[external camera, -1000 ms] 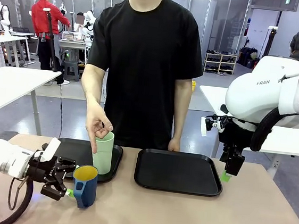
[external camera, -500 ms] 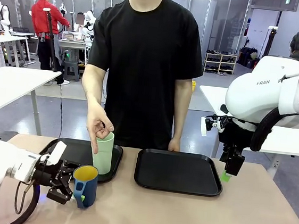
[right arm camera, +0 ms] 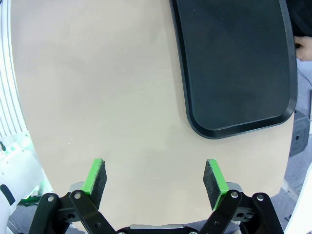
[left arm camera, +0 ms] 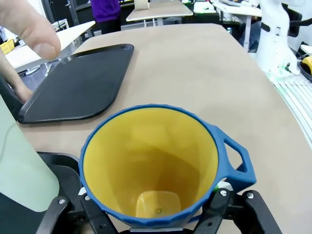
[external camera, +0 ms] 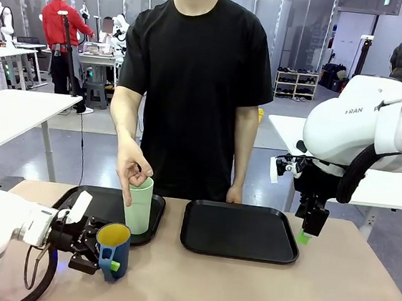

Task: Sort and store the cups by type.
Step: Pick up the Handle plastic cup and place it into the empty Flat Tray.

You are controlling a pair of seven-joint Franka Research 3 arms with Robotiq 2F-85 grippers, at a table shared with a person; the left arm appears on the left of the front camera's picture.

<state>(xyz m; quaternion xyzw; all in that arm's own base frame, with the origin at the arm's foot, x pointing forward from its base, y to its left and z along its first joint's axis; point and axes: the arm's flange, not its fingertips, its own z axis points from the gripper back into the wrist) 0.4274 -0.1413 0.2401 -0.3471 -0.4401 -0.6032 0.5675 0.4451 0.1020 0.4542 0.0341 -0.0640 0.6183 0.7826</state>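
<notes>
Blue mug (left arm camera: 152, 163) sits between our left hand's closing fingers, just before the mint-green tumbler (external camera: 138, 207); our right hand (right arm camera: 155, 178) gapes wide.

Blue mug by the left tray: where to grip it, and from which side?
Grip the blue mug across its round body, coming in level from the robot's left. It stands upright and its handle juts to one side, clear of that span. The left pincer is closing on it that way.
</notes>
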